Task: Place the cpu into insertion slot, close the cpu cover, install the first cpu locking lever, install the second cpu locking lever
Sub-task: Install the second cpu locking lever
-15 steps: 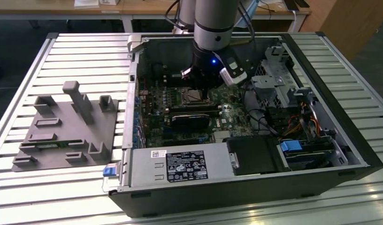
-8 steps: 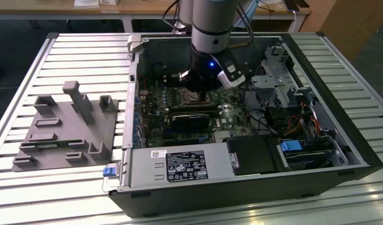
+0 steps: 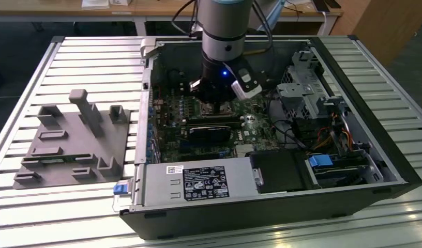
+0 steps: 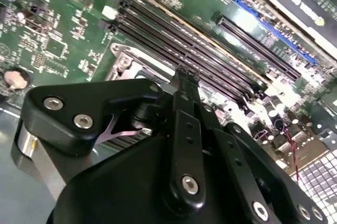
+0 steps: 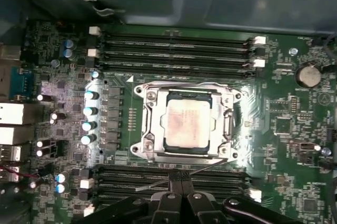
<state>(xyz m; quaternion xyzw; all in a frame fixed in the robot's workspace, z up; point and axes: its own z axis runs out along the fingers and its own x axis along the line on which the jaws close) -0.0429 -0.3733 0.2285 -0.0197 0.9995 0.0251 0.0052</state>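
The end effector (image 5: 179, 177), fingers together, hovers beside the silvery-brown cpu (image 5: 188, 123) under its closed cpu cover (image 5: 152, 124)

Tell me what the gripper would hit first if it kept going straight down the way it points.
Most likely the locking lever, the thin metal rod beside the cpu cover. In the first wrist view the shut gripper sits right over that rod, between cover and memory slots. Depth is unclear; it may already touch.

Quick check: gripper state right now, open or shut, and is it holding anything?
Gripper: shut, fingertips pressed together with nothing between them, beside the cpu cover, which is closed over the cpu.
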